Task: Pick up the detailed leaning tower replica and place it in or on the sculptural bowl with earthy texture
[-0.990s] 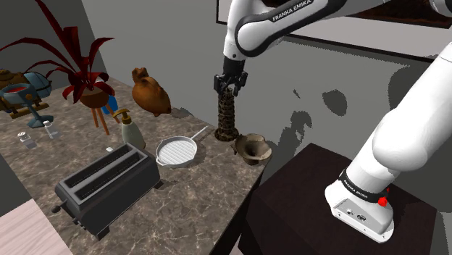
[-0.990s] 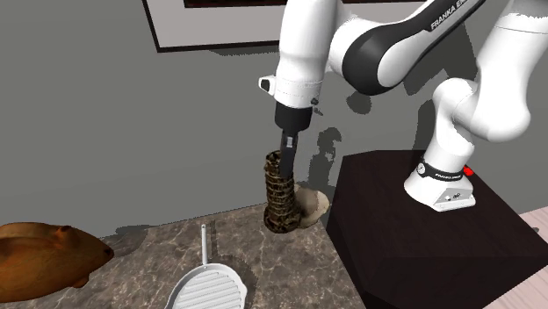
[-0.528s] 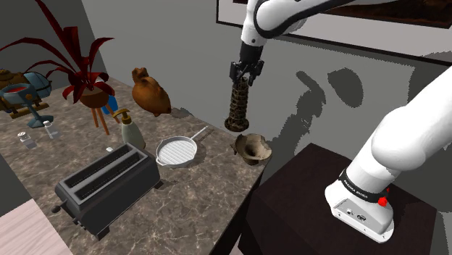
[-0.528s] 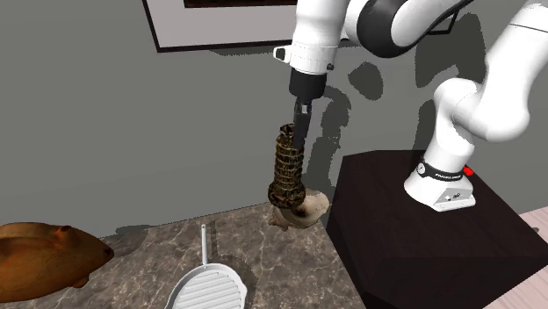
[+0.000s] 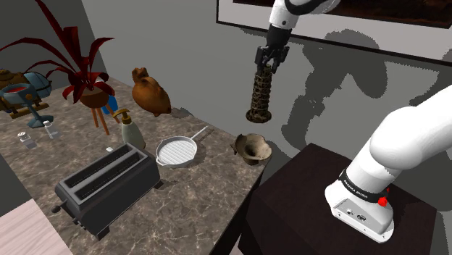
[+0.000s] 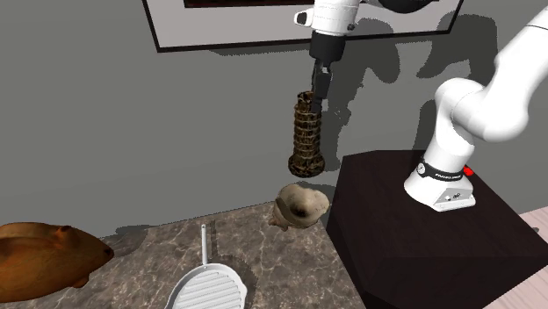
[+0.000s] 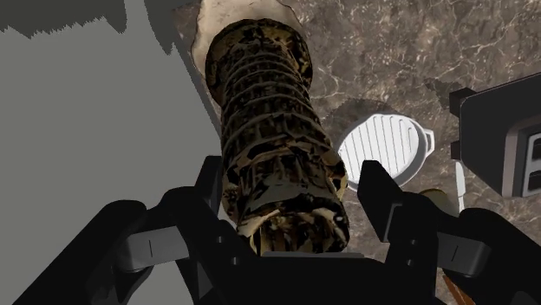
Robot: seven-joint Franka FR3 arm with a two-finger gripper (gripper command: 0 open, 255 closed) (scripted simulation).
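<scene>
Lifted higher than a second ago, the dark brown tiered tower replica [image 5: 258,95] hangs clear above the tan rough-textured bowl [image 5: 253,148], clenched at its top by my all-black gripper [image 5: 266,61], so I would centre its base over the bowl, then lower slowly before releasing.

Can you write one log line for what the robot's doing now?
stage: carry | gripper: shut on tower | tower: in air, above bowl | bowl: empty, on counter
</scene>
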